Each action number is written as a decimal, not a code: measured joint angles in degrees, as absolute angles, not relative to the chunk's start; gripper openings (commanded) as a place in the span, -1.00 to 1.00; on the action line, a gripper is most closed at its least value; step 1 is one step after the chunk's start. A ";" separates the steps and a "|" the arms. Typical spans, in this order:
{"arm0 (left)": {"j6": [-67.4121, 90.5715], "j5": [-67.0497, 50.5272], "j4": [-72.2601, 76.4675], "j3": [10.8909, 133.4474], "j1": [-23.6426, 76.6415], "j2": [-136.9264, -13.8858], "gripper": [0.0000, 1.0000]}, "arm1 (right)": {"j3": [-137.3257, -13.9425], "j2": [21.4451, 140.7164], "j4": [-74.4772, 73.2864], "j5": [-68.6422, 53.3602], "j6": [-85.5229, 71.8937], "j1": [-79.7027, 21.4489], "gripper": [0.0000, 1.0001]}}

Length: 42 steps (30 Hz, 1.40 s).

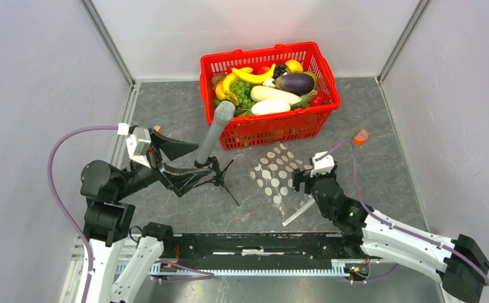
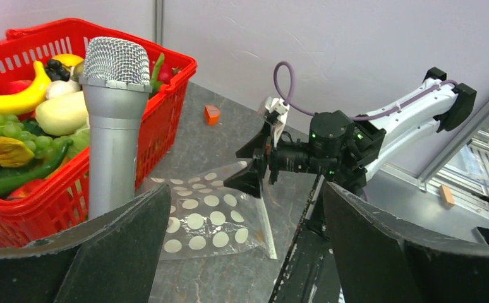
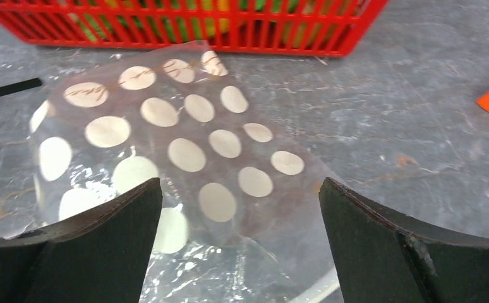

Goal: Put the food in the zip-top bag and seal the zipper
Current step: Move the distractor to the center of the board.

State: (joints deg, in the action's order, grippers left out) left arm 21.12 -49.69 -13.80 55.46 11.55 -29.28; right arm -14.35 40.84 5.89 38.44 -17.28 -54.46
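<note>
Here, right claw gapes over the zip-top bag; left claw gapes too.

Lab test cell — white panel walls (aluminium-framed).

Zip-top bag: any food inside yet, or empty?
Empty: the zip-top bag lies flat, nothing bulging inside; the food sits in the red basket.

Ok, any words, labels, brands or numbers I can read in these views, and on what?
No legible text in any view.
zip-top bag: a thin brownish scrawl crosses its far row of white dots in the right wrist view, too blurred to read.
red basket: no label visible.
microphone: no brand or marking visible.
</note>
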 measured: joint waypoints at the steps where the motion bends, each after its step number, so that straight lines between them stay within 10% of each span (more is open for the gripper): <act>1: 21.43 -49.76 -13.78 55.13 11.88 -29.43 0.88 | -14.57 40.49 4.89 39.00 -17.45 -53.78 0.96; 11: 17.69 -37.85 -18.81 56.64 36.99 -34.74 1.00 | -17.19 39.20 0.97 42.78 -18.39 -50.28 0.97; 21: 10.92 -0.21 -18.98 60.90 79.29 -52.27 1.00 | -17.17 34.52 -5.50 47.11 -21.47 -49.71 0.97; 42: 17.74 20.78 2.96 41.45 70.76 -82.26 1.00 | -16.69 33.93 -14.63 46.61 -27.03 -42.09 0.97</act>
